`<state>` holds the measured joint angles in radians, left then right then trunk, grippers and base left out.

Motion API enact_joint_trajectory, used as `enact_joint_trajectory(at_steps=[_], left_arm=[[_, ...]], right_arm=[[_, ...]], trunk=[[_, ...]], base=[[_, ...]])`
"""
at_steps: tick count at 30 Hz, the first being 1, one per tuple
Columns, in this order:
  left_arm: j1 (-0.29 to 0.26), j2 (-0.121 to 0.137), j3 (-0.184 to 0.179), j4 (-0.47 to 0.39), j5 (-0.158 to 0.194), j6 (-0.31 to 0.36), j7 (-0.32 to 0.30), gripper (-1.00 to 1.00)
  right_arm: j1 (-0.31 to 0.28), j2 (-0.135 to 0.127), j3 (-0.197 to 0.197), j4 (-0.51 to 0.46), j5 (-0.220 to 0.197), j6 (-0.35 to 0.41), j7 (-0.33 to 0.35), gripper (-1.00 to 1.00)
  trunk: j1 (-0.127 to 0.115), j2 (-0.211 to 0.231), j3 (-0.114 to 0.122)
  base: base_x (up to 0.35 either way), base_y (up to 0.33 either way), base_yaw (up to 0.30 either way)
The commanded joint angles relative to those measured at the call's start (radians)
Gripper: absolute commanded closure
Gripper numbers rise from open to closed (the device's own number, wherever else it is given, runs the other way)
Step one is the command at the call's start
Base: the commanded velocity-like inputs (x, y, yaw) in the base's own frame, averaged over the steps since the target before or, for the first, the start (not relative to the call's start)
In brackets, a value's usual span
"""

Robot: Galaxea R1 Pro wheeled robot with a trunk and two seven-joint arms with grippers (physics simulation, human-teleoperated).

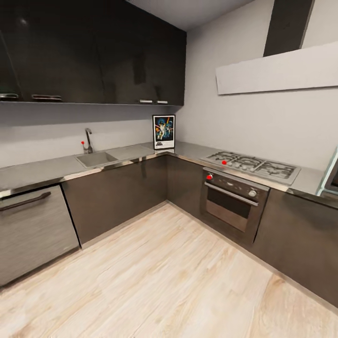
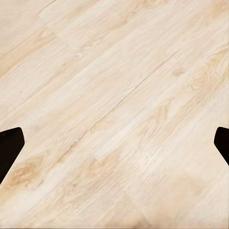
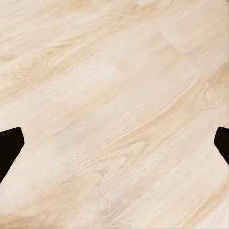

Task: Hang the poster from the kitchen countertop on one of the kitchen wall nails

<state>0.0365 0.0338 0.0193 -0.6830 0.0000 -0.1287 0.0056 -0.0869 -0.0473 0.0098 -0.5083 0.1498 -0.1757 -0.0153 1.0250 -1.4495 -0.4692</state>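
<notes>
The poster [image 1: 164, 132], lettering illegible, stands upright on the kitchen countertop [image 1: 131, 152] corner.

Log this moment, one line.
phase: approach | poster: upright in countertop corner | left claw: open, empty | right claw: open, empty

- My head camera looks forward and down across an L-shaped kitchen from well back on the wooden floor [image 1: 155, 281], facing the corner where the kitchen countertop [image 1: 42, 171] turns and the poster [image 1: 164, 132] stands.
- My left wrist camera points down along my left gripper [image 2: 114, 145], fingertips [image 2: 9, 148] at the two side edges, pale planks beneath.
- My right wrist camera looks down the same way past my right gripper [image 3: 114, 145].
- All three views share that plank floor; which patch, I cannot tell.
</notes>
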Motion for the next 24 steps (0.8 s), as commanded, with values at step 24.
enact_joint_trajectory(at_steps=[24], left_arm=[[0.0,0.0,-0.002,0.0,0.0,0.001,-0.001,-1.0]], right_arm=[[-0.001,-0.007,0.002,0.013,0.007,-0.002,0.003,-1.0]], trunk=[[0.0,0.0,-0.001]], base=[[0.152,0.0,0.097]])
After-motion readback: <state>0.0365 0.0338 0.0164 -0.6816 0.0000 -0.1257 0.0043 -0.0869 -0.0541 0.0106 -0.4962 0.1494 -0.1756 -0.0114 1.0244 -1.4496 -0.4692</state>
